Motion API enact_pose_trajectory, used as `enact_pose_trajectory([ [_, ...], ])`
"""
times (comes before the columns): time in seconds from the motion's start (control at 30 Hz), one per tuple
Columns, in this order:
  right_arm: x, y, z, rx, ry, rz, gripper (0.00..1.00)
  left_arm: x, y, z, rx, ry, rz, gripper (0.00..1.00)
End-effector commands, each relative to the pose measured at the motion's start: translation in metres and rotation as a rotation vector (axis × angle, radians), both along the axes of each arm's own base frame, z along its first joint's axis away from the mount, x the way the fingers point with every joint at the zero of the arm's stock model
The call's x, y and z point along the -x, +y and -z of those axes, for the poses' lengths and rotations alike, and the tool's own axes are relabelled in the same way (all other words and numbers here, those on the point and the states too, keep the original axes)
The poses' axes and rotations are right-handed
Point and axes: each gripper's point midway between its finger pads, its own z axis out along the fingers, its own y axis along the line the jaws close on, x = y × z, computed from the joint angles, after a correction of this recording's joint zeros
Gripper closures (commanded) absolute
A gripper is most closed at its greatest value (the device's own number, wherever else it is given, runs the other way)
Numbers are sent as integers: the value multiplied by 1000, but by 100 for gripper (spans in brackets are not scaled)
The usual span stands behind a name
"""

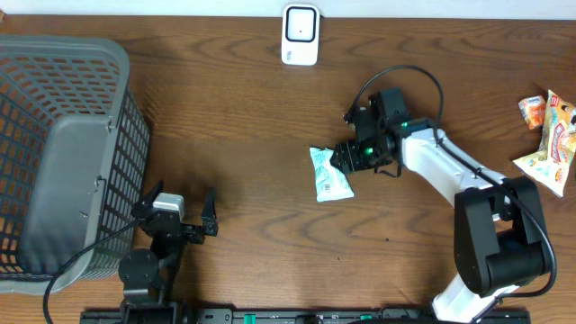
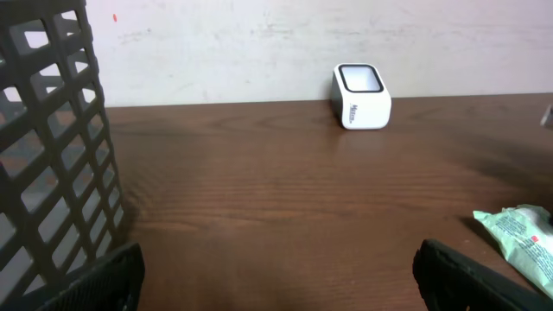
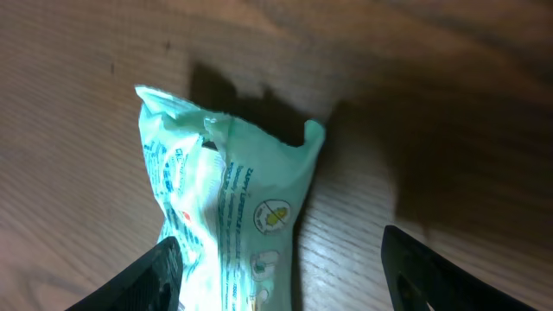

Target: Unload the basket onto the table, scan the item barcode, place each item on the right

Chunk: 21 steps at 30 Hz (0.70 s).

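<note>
Packet (image 1: 330, 173) lay flat on the wooden counter (image 1: 243, 117), right about the middle, pale green with a crimped end pointing toward the far edge, and the right gripper (image 1: 345, 159) was down at its right-hand end. From the right wrist view the fingers stood apart: one finger (image 3: 164, 268) sat just beside the packet's edge, the other hung over bare wood clear of the wrapper, so nothing was clamped. Up at the far edge of the counter the white scanner (image 1: 300, 34) stood with its dark window facing upward, well apart from the packet. Over on the left, the left gripper (image 1: 180, 209) was spread wide with nothing between its fingers, parked well above the counter just beside the grey plastic basket (image 1: 63, 45), whose lattice wall filled the left side of the left wrist view. At the right edge of the counter lay a few orange-and-white snack packets (image 1: 551, 135), far from either arm's fingers.
</note>
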Motion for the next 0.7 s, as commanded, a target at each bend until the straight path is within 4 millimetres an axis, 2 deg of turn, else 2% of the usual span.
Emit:
enact_pose_trajectory([
  [0.0, 11, 9, 7, -44, 14, -29, 32, 1, 0, 15, 7, 45, 3, 2],
  [0.33, 10, 11, 14, -59, 7, -32, 31, 1, 0, 15, 7, 45, 3, 2],
  [0.57, 20, 12, 53, -38, 97, -38, 35, 1, 0, 15, 7, 45, 3, 2],
  [0.67, 24, 11, 62, -29, 121, -39, 39, 1, 0, 15, 7, 45, 3, 2],
])
